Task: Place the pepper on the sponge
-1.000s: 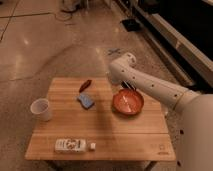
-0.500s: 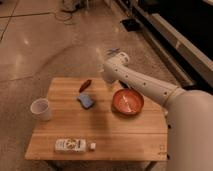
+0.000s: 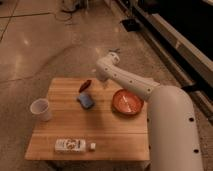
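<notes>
slim dark red pepper [image 3: 85,85] lies slanted just behind the soft light blue sponge block [image 3: 86,101], end effector [image 3: 103,81] close beside it, grip can't tell.

The pepper [image 3: 85,85] is small, slim and dark red; it lies flat near the far edge of the wooden table [image 3: 115,127], set at a slant. The sponge [image 3: 86,101] is a light blue rectangular block lying flat just in front of the pepper; whether they touch cannot be told. The gripper [image 3: 103,80] hangs just right of the pepper, holding nothing.
</notes>
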